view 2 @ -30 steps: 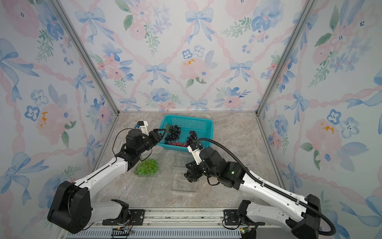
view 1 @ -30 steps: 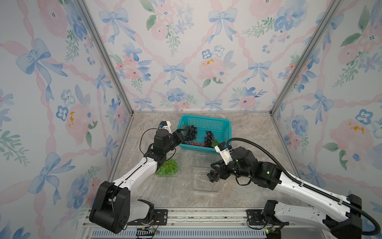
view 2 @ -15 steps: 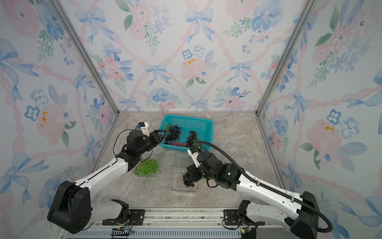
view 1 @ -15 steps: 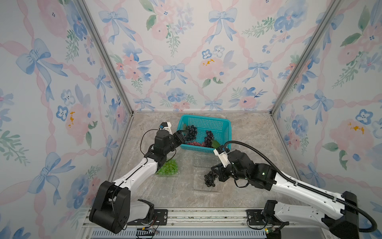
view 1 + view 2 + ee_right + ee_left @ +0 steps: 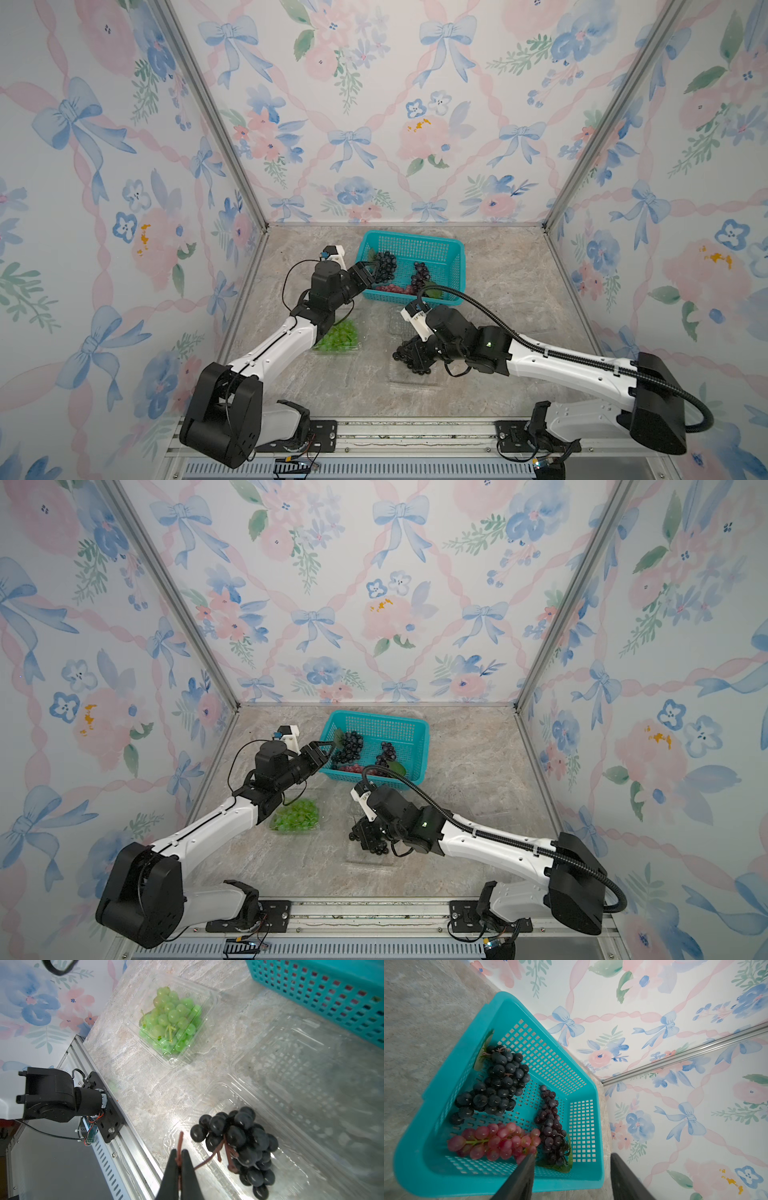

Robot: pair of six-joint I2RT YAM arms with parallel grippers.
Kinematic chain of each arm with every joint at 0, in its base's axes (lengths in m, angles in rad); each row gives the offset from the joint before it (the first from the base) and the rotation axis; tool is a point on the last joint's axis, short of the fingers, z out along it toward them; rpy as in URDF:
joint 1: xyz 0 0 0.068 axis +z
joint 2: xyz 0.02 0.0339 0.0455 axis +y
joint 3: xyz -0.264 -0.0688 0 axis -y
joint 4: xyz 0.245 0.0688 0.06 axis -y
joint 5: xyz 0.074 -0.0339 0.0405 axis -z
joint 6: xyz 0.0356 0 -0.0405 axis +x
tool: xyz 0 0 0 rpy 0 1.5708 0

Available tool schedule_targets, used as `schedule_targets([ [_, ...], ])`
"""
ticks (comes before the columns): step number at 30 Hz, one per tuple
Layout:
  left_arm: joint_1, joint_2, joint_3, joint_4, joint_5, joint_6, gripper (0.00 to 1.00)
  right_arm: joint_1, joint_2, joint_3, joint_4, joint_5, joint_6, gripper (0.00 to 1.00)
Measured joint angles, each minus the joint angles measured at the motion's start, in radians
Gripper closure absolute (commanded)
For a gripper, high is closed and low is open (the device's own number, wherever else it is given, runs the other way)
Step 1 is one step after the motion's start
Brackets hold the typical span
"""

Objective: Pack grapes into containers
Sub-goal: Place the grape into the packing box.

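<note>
Lower and nearer the front rail than a second ago, my right claw now hangs the black bunch inside the open clear container. Its jaws are pinched tight on the brown stem, so letting go looks like my next move. My left claw hasn't shifted. It is spread and empty over the teal basket, where the red bunch, purple bunch and blue-black bunch wait. Green grapes sit boxed nearby. The container's lid lies open toward the basket wall, crowding that side.
</note>
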Motion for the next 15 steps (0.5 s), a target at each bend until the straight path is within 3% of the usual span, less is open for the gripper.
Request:
schedule_targets([
  [15,0.000,0.005,0.000,0.000,0.000,0.008,0.40,0.037,0.011,-0.134,0.062,-0.003,0.118,1.00],
])
